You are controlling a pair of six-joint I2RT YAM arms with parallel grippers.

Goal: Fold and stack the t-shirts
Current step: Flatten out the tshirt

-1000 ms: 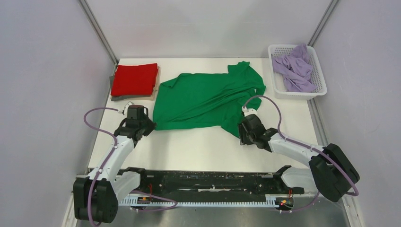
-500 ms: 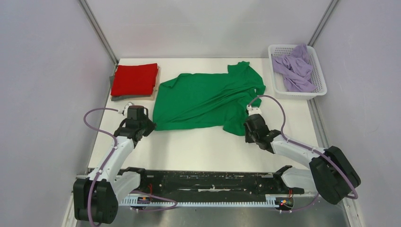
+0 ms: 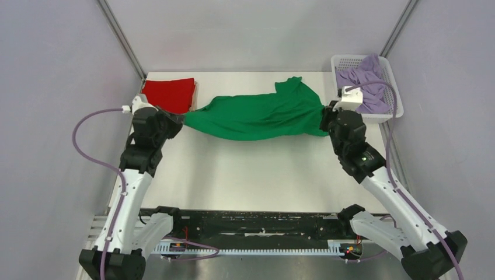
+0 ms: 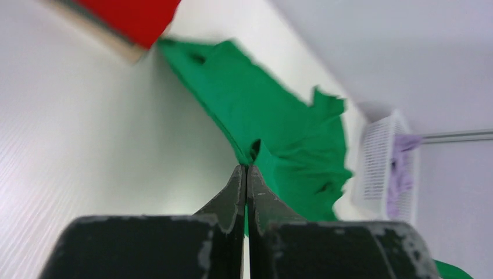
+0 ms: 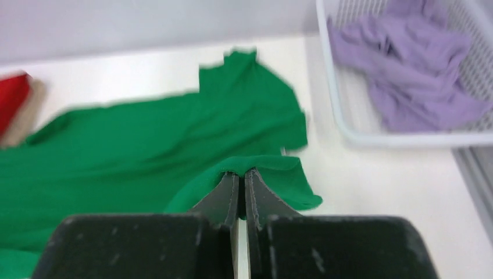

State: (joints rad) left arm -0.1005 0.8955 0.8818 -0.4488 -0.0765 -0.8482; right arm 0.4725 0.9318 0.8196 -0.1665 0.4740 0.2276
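Note:
A bright green t-shirt (image 3: 257,115) hangs stretched between both grippers above the table's far half, sagging in the middle. My left gripper (image 3: 181,119) is shut on its left corner; in the left wrist view the cloth (image 4: 279,139) runs out from the closed left gripper (image 4: 246,170). My right gripper (image 3: 324,116) is shut on its right edge, and in the right wrist view a green fold (image 5: 261,168) is pinched in the right gripper (image 5: 241,173). A folded red t-shirt (image 3: 169,94) lies at the far left. A lavender t-shirt (image 3: 368,81) is crumpled in the basket.
A white mesh basket (image 3: 392,111) stands at the far right corner, close behind my right wrist. The red t-shirt rests on other folded cloth (image 4: 104,40) with a tan edge. Grey walls enclose the table (image 3: 251,169) on three sides.
The right gripper closed on the green t-shirt's edge. Both arms then rose and swung toward the back, lifting the shirt off the table and stretching it between them.

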